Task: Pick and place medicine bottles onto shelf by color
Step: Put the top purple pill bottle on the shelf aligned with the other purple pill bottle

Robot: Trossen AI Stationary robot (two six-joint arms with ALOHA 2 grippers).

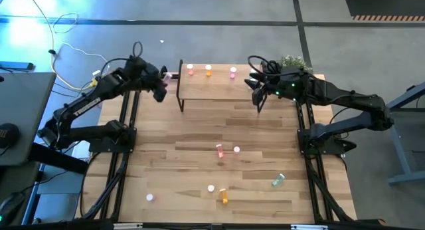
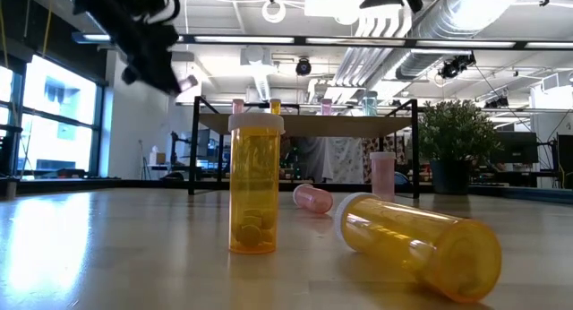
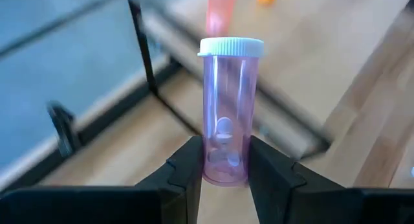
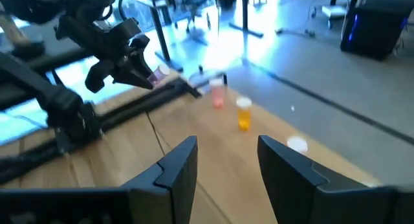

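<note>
My left gripper [image 1: 164, 82] hangs in the air just off the left end of the shelf [image 1: 219, 90], shut on a pink medicine bottle [image 3: 228, 114] with a white cap. On the shelf's wood top stand a pink bottle [image 1: 190, 70], an orange one [image 1: 208, 70], another pink one [image 1: 233, 72] and a green one. My right gripper [image 4: 228, 160] hovers open over the shelf's right end with nothing between its fingers. More bottles stand or lie on the table: two pink [image 1: 218, 149], one green [image 1: 277, 181], two orange [image 2: 255, 185] and one more with a white cap. My left gripper pinches the pink bottle's lower part [image 3: 226, 169], close to its bottom end, between its two fingers. The fingers slant down toward the shelf, and the bottle sticks out ahead of them with its cap [image 3: 231, 46] farthest from the gripper. It is lifted clear of table and shelf.
The shelf stands on thin black legs [image 1: 181, 90] at the table's far edge. A potted plant [image 1: 292, 62] sits behind the right arm. Black rails [image 1: 123, 163] run along both sides of the table. Bare wood lies between the shelf and the loose bottles.
</note>
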